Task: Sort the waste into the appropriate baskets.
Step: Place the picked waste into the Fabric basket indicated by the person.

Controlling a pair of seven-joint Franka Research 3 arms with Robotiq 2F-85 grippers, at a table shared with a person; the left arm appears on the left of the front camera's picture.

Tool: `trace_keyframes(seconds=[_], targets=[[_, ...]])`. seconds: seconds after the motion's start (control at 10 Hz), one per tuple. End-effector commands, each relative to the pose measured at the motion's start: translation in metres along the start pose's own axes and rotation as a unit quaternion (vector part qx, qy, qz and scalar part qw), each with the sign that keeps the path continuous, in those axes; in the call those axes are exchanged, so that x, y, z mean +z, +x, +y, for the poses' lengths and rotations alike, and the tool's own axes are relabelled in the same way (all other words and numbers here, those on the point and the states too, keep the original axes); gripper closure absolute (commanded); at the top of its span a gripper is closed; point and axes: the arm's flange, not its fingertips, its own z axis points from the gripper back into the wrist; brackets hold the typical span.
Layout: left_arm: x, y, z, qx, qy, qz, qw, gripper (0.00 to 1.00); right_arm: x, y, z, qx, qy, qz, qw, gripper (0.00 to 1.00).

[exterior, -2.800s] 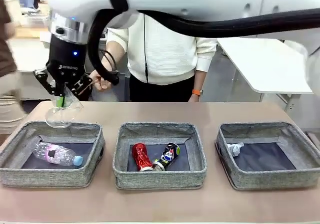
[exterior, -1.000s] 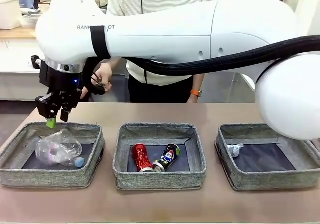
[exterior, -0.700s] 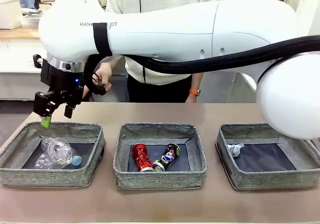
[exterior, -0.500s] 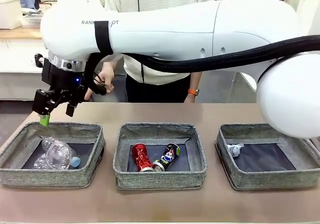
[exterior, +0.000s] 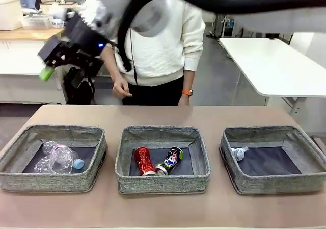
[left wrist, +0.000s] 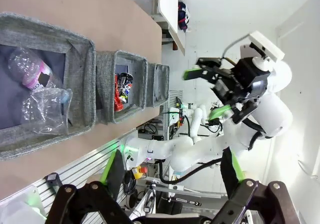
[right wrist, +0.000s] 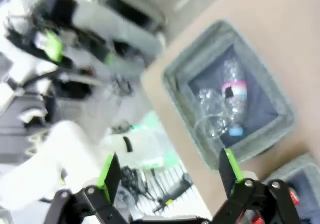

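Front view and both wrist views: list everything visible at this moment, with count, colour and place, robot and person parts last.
baskets: three, grey woven fabric, in a row on the table: left, middle, right
clear plastic bottle: one, blue-capped, in the left basket
clear plastic cup: one, in the left basket
crushed red can: one, in the middle basket
crushed dark blue-black can: one, middle basket, beside the red can
crumpled white paper wad: one, in the right basket
table: one, tan
white side table: one, behind on the right
right gripper: black, green pads, open, raised above the left basket
left gripper: black, green pads, open
person's hands: two, hanging over the far table edge
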Motion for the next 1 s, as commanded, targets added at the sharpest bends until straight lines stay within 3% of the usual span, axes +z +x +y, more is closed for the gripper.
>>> trace_keyframes(seconds=[0.0,0.1,0.2,0.3,0.4,0.5,0.6,0.8,0.9], targets=[[-0.001,0.0,-0.002,-0.006,-0.007,-0.004,1.0,0.0,0.055,-0.138,-0.036,-0.015,0.051,-0.108,0.993,0.0],[-0.001,0.0,-0.002,-0.006,-0.007,-0.004,1.0,0.0,0.067,-0.168,-0.064,-0.043,0.067,-0.089,0.993,0.0],[-0.001,0.0,-0.002,-0.006,-0.007,-0.004,1.0,0.0,0.07,-0.193,-0.098,-0.029,0.16,-0.084,0.983,0.0],[-0.001,0.0,-0.002,-0.006,-0.007,-0.004,1.0,0.0,0.066,-0.214,-0.128,-0.03,0.229,-0.105,0.967,0.0],[-0.001,0.0,-0.002,-0.006,-0.007,-0.004,1.0,0.0,0.062,-0.222,-0.138,-0.047,0.238,-0.119,0.963,0.0],[-0.001,0.0,-0.002,-0.006,-0.007,-0.004,1.0,0.0,0.057,-0.212,-0.131,-0.11,0.197,-0.059,0.972,0.0],[-0.001,0.0,-0.002,-0.006,-0.007,-0.004,1.0,0.0,0.062,-0.131,-0.125,-0.035,0.2,-0.139,0.969,0.0],[-0.001,0.0,-0.002,-0.006,-0.007,-0.004,1.0,0.0,0.062,-0.131,-0.125,-0.035,0.2,-0.139,0.969,0.0],[-0.001,0.0,-0.002,-0.006,-0.007,-0.004,1.0,0.0,0.067,-0.167,-0.138,-0.049,0.22,-0.132,0.965,0.0]])
